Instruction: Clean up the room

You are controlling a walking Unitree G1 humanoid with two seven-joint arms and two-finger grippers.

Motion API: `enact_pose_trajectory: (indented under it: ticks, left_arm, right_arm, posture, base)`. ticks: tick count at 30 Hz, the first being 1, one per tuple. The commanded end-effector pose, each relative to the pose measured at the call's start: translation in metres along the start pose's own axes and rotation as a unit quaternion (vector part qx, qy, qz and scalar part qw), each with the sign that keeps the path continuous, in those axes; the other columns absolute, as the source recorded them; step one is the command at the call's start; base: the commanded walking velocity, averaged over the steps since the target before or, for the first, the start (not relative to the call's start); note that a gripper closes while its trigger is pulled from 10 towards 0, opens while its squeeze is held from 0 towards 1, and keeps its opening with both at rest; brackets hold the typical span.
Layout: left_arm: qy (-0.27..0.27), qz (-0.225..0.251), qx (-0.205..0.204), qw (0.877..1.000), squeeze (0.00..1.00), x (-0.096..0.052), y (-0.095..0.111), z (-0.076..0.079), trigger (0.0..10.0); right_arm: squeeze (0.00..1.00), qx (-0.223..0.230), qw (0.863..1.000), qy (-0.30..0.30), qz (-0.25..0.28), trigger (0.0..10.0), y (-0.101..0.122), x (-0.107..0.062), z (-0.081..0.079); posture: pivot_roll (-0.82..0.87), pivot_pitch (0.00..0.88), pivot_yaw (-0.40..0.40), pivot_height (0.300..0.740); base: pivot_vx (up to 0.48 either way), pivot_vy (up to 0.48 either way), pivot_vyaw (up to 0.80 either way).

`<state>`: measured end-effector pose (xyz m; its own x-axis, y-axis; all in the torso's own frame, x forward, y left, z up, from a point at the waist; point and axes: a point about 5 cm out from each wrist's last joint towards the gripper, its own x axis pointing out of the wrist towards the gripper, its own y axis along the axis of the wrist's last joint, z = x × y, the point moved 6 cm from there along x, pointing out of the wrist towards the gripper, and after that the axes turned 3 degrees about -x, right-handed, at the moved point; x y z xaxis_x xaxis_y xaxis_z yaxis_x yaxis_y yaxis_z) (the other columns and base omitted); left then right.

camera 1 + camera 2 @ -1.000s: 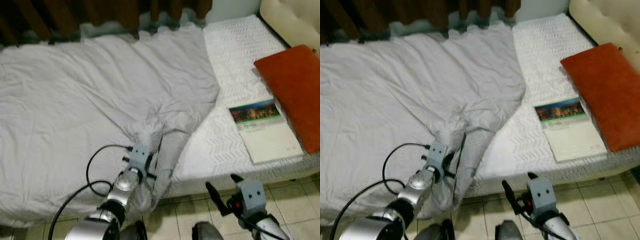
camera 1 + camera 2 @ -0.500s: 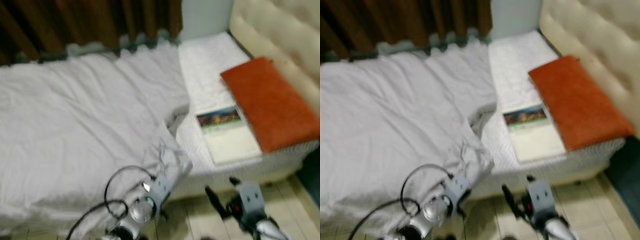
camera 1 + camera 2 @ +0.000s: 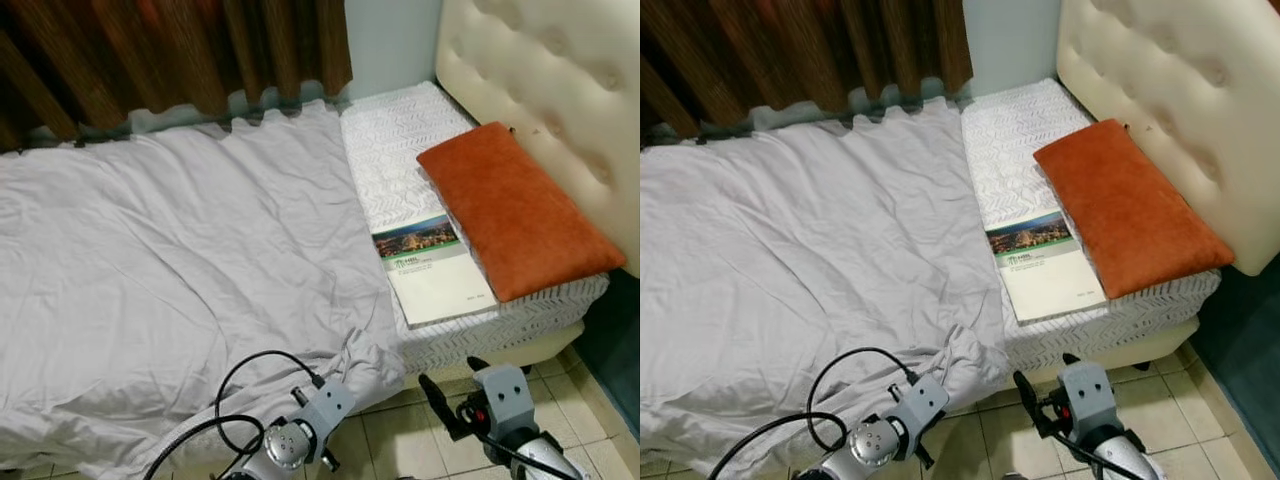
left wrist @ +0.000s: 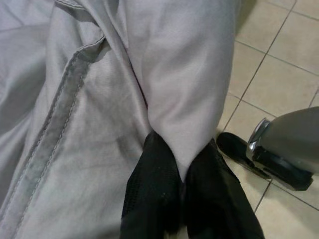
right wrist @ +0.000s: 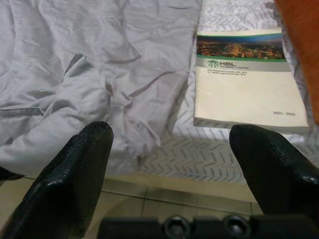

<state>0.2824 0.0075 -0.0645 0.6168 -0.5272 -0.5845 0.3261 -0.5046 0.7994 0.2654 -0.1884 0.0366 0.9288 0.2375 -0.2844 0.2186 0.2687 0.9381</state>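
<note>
The grey bedsheet [image 3: 190, 250] lies spread across most of the mattress, and its near corner is bunched and hanging off the bed's edge, right at the left gripper [image 4: 182, 194]. The wrist view shows those two black fingers [image 4: 152, 189] pinched tight on a fold of that sheet, cloth rising straight out from between them, floor tiles just beside. So the left gripper has the corner firmly in hand, low at the side of the bed.

Across from it, the right gripper [image 5: 174, 169] hovers with its fingers spread wide and nothing between them, facing the bed edge. Just ahead of it lies a booklet [image 3: 435, 268] on the bare mattress [image 3: 395, 150], and touching the booklet's far side sits the orange pillow [image 3: 515, 210] against the cream headboard [image 3: 540, 70].

By my reckoning, it's partway there. The sheet covers the foot and middle, still wrinkled, but the head end of the mattress is uncovered. Left to do, I'd say: draw that held corner up towards the pillow, smooth it out, and deal with the booklet.
</note>
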Motion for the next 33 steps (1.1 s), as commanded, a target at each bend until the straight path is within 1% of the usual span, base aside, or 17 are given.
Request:
enact_pose_trajectory:
  ticks: [1, 7, 9, 12, 16, 18, 21, 23, 26, 28, 30, 33]
  left_arm:
    - [-0.01, -0.009, 0.005, 1.0, 0.0, -0.001, -0.006, 0.007, 10.0]
    - [-0.02, -0.002, 0.006, 1.0, 0.0, 0.003, 0.003, 0.017, 10.0]
    - [-0.027, 0.006, 0.01, 1.0, 0.0, 0.006, 0.009, 0.025, 10.0]
    - [-0.033, 0.015, 0.009, 0.999, 0.0, 0.007, 0.016, 0.03, 10.0]
    - [-0.05, 0.031, 0.002, 0.998, 0.0, 0.01, 0.027, 0.042, 10.0]
    - [-0.053, 0.034, 0.0, 0.998, 0.0, 0.011, 0.03, 0.045, 10.0]
    - [-0.053, 0.033, 0.001, 0.998, 0.0, 0.011, 0.032, 0.047, 10.0]
    - [-0.05, 0.029, 0.013, 0.998, 0.0, 0.012, 0.031, 0.049, 10.0]
    - [-0.045, 0.022, 0.017, 0.999, 0.0, 0.013, 0.031, 0.05, 10.0]
    - [-0.046, 0.021, 0.025, 0.998, 0.0, 0.014, 0.034, 0.055, 10.0]
    - [-0.058, 0.023, 0.029, 0.998, 0.0, 0.015, 0.036, 0.063, 10.0]
    - [-0.062, 0.025, 0.033, 0.997, 0.0, 0.015, 0.037, 0.067, 10.0]
  right_arm:
    - [0.0, 0.001, 1.0, 0.008, -0.005, 10.0, -0.005, 0.0, -0.005]
    - [0.0, -0.008, 1.0, 0.014, -0.005, 10.0, -0.004, 0.001, -0.005]
    - [0.0, -0.01, 1.0, 0.015, -0.006, 10.0, -0.005, 0.001, -0.005]
    - [0.0, -0.011, 1.0, 0.016, -0.006, 10.0, -0.005, 0.001, -0.005]
    - [0.0, -0.012, 1.0, 0.018, -0.007, 10.0, -0.006, 0.001, -0.006]
    - [0.0, -0.013, 1.0, 0.02, -0.007, 10.0, -0.006, 0.001, -0.006]
    - [0.0, -0.013, 1.0, 0.021, -0.007, 10.0, -0.006, 0.001, -0.007]
    - [0.0, -0.014, 1.0, 0.023, -0.007, 10.0, -0.006, 0.001, -0.008]
    - [0.0, -0.018, 0.999, 0.029, -0.007, 10.0, -0.006, 0.001, -0.01]
    - [0.0, -0.02, 0.999, 0.032, -0.007, 10.0, -0.006, 0.001, -0.011]
    - [0.0, -0.022, 0.999, 0.035, -0.007, 10.0, -0.006, 0.002, -0.012]
    - [0.0, -0.022, 0.999, 0.035, -0.006, 10.0, -0.006, 0.002, -0.013]
  posture:
    - [-0.3, 0.131, 0.094, 0.74]
    - [-0.3, 0.128, 0.088, 0.74]
    - [-0.3, 0.128, 0.088, 0.74]
    - [-0.3, 0.128, 0.088, 0.74]
    - [-0.31, 0.119, 0.083, 0.74]
    - [-0.31, 0.117, 0.082, 0.74]
    - [-0.31, 0.116, 0.082, 0.74]
    - [-0.31, 0.119, 0.081, 0.74]
    - [-0.31, 0.122, 0.081, 0.74]
    - [-0.31, 0.125, 0.08, 0.74]
    - [-0.31, 0.127, 0.08, 0.74]
    - [-0.31, 0.128, 0.08, 0.74]
  base:
    - [0.0, 0.0, 0.0]
    - [-0.04, -0.043, 0.0]
    - [-0.27, -0.268, 0.0]
    - [-0.277, -0.274, 0.0]
    - [0.0, 0.0, 0.0]
    - [0.0, 0.0, 0.0]
    - [0.0, 0.0, 0.0]
    - [0.0, 0.0, 0.0]
    - [0.0, 0.0, 0.0]
    - [0.0, 0.0, 0.0]
    - [0.0, 0.0, 0.0]
    - [0.0, 0.0, 0.0]
